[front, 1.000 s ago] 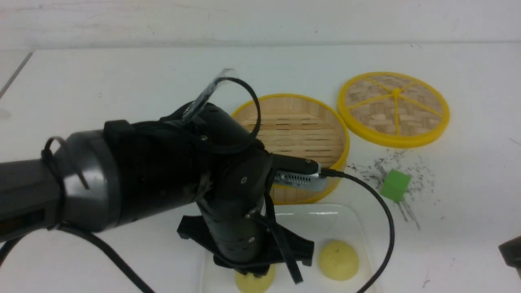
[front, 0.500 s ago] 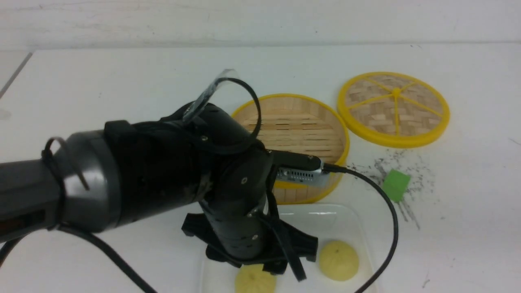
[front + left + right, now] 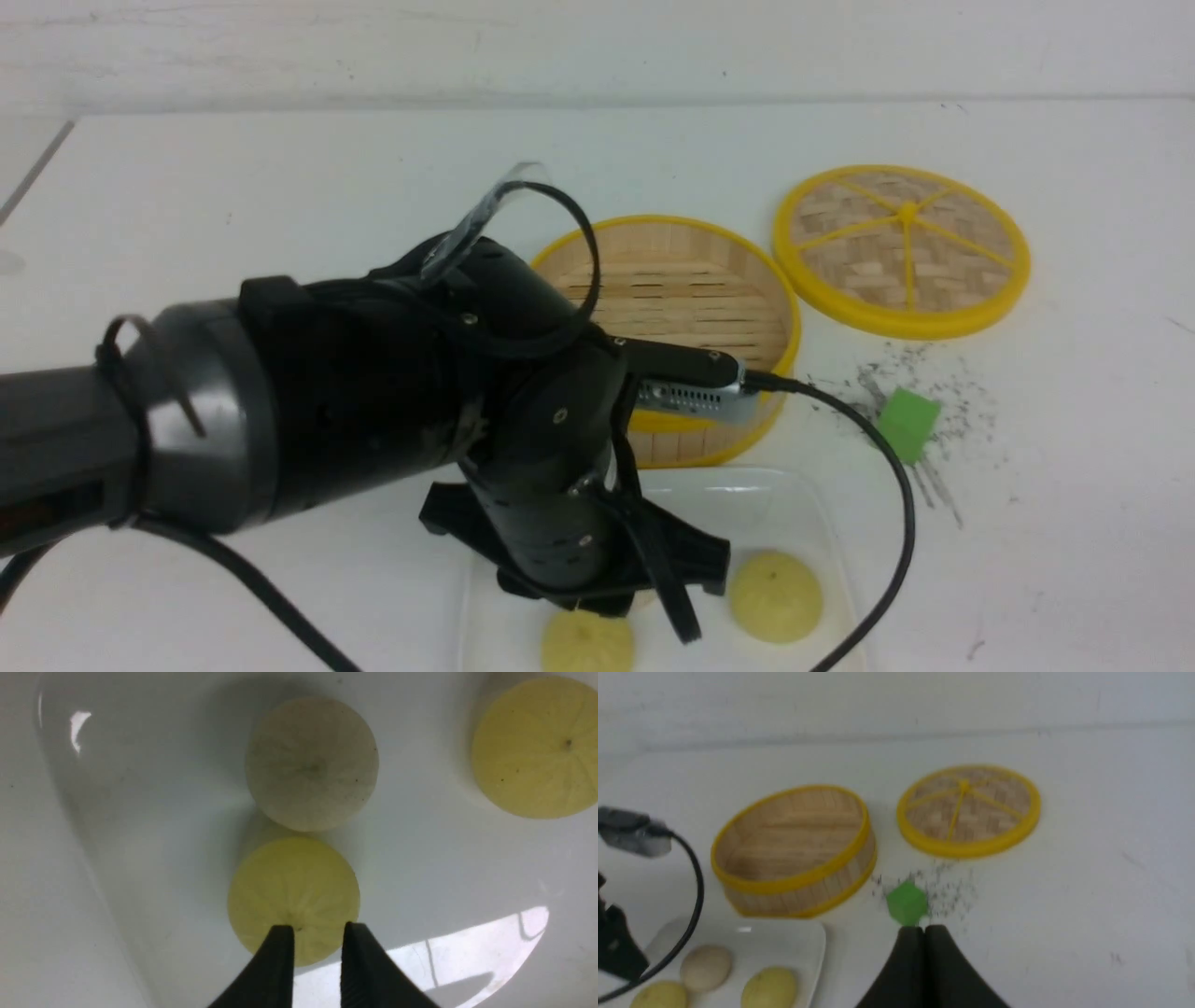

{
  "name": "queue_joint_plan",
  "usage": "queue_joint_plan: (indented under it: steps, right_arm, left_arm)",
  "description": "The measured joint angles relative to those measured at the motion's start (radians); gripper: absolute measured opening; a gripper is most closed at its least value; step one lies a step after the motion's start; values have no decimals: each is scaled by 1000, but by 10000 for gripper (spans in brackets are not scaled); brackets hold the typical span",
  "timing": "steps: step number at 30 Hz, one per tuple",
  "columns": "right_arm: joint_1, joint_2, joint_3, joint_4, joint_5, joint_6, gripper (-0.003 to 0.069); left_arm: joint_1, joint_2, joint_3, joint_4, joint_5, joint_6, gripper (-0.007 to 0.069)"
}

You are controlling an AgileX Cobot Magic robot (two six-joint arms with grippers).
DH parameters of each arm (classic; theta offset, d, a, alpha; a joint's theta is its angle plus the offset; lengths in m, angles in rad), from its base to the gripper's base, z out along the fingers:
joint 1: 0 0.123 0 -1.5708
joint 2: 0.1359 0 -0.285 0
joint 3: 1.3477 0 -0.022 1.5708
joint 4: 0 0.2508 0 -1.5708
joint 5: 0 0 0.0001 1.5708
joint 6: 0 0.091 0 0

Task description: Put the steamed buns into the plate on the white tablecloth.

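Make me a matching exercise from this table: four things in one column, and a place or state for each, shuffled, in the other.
Things
1. off-white steamed bun
2. bamboo steamer basket
3. woven lid
4. green cube

Places or states
a. amid dark specks on the white tablecloth
b. nothing on its slats
c. in the white plate
d. lying flat, off the basket and beside it

Pairs: 1-c, 2-b, 3-d, 4-a
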Motion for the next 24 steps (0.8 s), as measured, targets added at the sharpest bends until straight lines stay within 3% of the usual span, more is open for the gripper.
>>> queue_joint_plan:
  steps: [6,12,16,24]
  right_arm:
    - [0,0,164,-36,-268,-6,-15]
    - [0,5,172,12,-278,-29,-15]
    - [0,6,176,120,-252,-130,-15]
    - [0,6,177,130,-300,-210,-11]
  left_arm:
    - [0,0,0,4,11,30,69]
    - [0,0,0,5,19,76,15]
    - [0,0,0,6,22,81,5]
    - [0,0,0,6,4,83,5]
